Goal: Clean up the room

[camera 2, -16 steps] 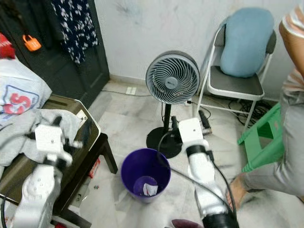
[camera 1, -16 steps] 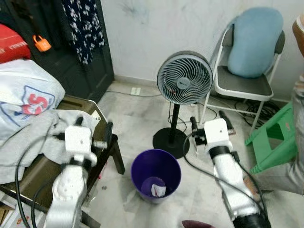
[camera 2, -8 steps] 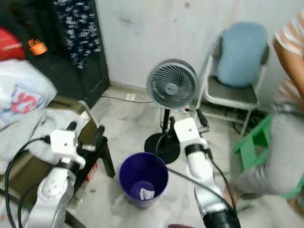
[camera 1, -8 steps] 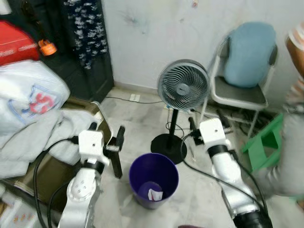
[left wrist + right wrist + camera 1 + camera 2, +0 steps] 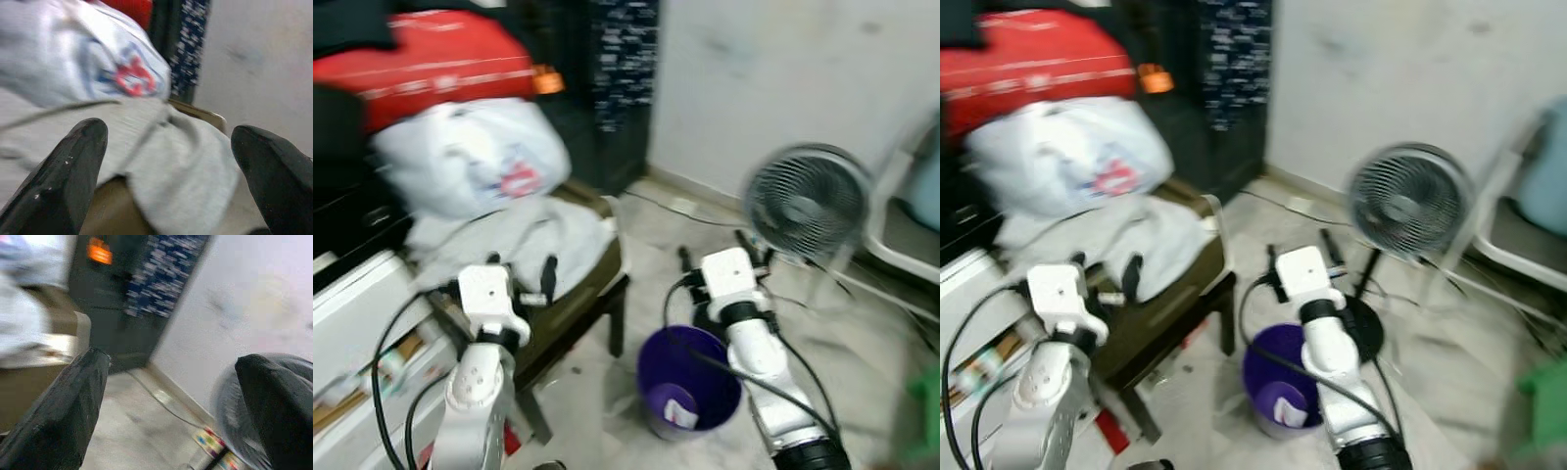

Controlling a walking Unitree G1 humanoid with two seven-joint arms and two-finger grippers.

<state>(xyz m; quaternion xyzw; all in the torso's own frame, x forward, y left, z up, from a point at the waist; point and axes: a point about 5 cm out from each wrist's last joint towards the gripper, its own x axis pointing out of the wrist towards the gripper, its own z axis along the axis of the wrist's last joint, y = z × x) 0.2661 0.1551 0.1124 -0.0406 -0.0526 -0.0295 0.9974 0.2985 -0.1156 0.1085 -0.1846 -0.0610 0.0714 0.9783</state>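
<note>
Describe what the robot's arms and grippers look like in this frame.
Both arms are silver tubes ending in boxy white wrist housings, with black cables looping alongside. The left gripper and right gripper each have two long black fingers with rounded tips. No markings are legible through the blur.

The camera is swinging toward the robot's left: the grey pedestal fan (image 5: pixel 808 201) is sliding rightward, while the white plastic bag with a red logo (image 5: pixel 475 157) beside the fan's left is moving centre, blurred.

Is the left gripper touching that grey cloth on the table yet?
Apart. In the left wrist view both open fingers stand clear of the grey cloth, which lies beyond them; the left gripper holds nothing.
</note>
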